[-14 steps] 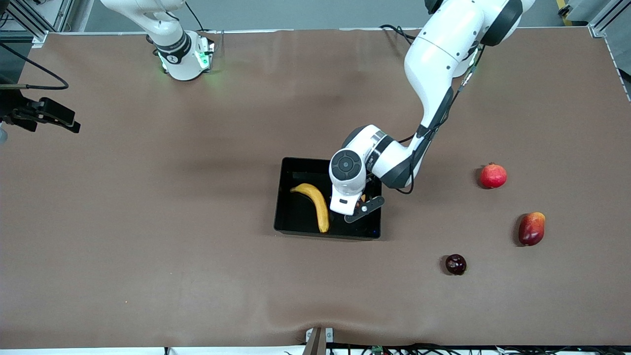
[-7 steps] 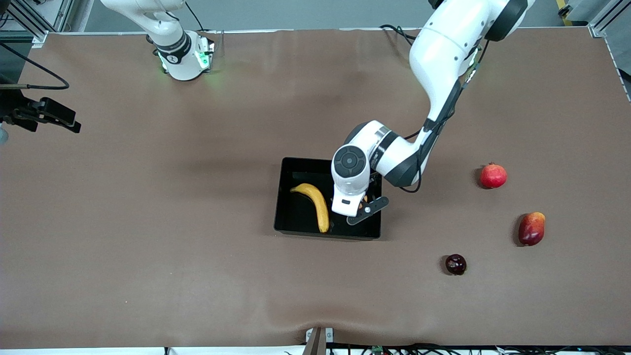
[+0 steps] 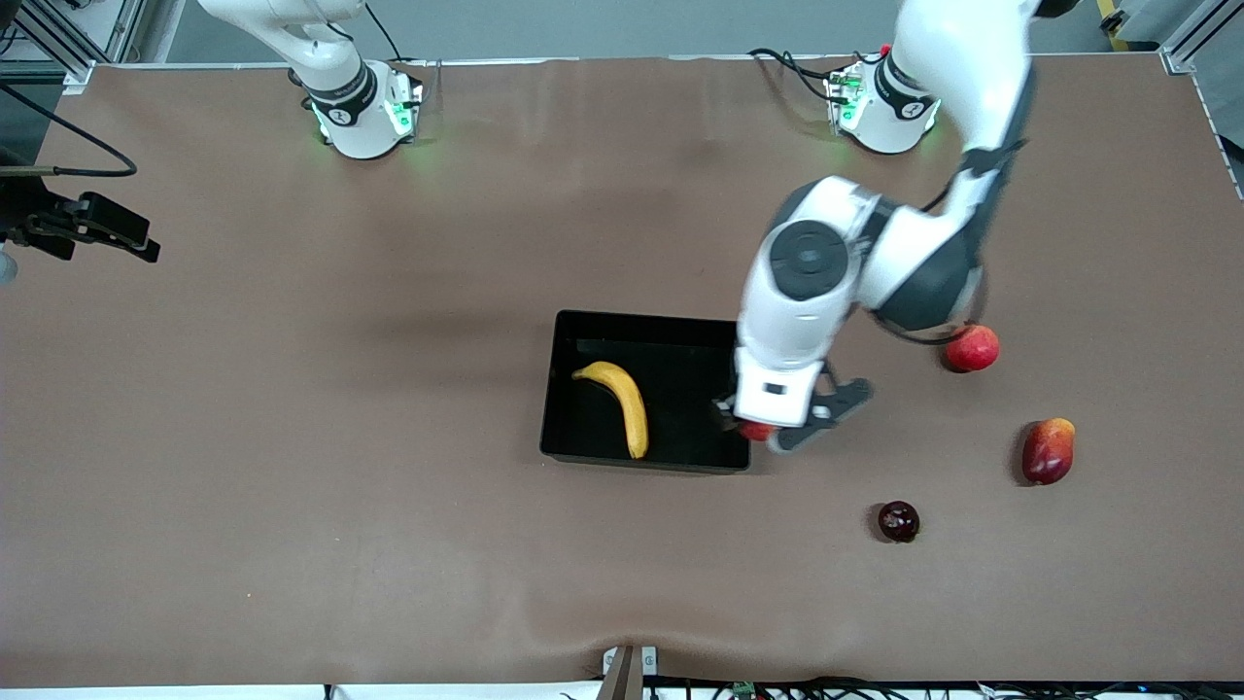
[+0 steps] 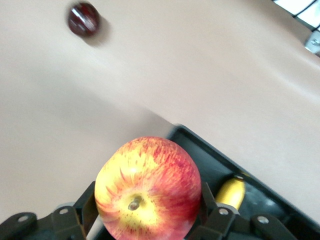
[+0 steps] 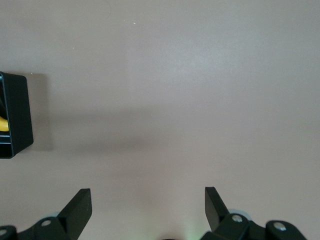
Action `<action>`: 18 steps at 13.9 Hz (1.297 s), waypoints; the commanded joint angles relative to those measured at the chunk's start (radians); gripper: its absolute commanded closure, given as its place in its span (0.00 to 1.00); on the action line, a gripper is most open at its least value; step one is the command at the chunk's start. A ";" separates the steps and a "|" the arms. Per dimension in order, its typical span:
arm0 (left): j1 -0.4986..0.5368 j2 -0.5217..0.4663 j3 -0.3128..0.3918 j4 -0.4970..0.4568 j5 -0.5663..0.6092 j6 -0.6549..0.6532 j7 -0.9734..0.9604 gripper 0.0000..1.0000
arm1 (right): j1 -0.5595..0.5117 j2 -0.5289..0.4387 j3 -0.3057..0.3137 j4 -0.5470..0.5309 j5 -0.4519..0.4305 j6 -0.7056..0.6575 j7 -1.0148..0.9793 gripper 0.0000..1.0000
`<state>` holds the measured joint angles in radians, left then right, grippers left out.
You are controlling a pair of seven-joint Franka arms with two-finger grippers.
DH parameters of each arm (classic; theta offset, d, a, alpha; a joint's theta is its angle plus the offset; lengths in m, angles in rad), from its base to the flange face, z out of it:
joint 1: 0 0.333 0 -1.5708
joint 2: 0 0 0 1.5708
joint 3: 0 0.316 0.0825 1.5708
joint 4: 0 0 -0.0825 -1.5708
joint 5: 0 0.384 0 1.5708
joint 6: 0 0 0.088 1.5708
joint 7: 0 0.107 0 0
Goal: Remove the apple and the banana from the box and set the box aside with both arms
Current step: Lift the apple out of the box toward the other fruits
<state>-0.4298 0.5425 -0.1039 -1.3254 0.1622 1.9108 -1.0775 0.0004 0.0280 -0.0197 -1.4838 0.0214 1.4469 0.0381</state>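
Note:
My left gripper is shut on the red apple with yellow patches. It holds the apple in the air over the black box's wall at the left arm's end. A sliver of the apple shows under the hand in the front view. The yellow banana lies in the box; its tip shows in the left wrist view. My right gripper is open and empty, waiting over bare table. A corner of the box shows in the right wrist view.
A red pomegranate, a red and yellow oblong fruit and a small dark purple fruit lie on the brown table toward the left arm's end. The purple fruit also shows in the left wrist view.
My left gripper has risen out of the box and swung toward the left arm's end, still holding the apple. The banana and the right arm have not moved.

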 commanded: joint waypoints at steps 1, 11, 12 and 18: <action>0.078 -0.061 -0.007 -0.029 0.010 -0.068 0.164 1.00 | -0.008 0.003 0.006 0.010 0.002 -0.006 -0.004 0.00; 0.436 -0.047 -0.007 -0.162 0.016 -0.104 0.582 1.00 | -0.013 0.001 0.006 0.010 0.002 -0.008 -0.004 0.00; 0.468 -0.052 -0.008 -0.210 0.017 -0.061 0.618 1.00 | -0.013 0.001 0.006 0.010 0.002 -0.008 -0.004 0.00; 0.631 -0.042 -0.005 -0.431 0.025 0.213 0.838 1.00 | -0.013 0.001 0.006 0.010 0.002 -0.008 -0.004 0.00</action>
<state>0.1794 0.5183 -0.0992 -1.6864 0.1645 2.0430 -0.2733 0.0003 0.0285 -0.0220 -1.4840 0.0214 1.4469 0.0381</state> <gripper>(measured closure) 0.189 0.000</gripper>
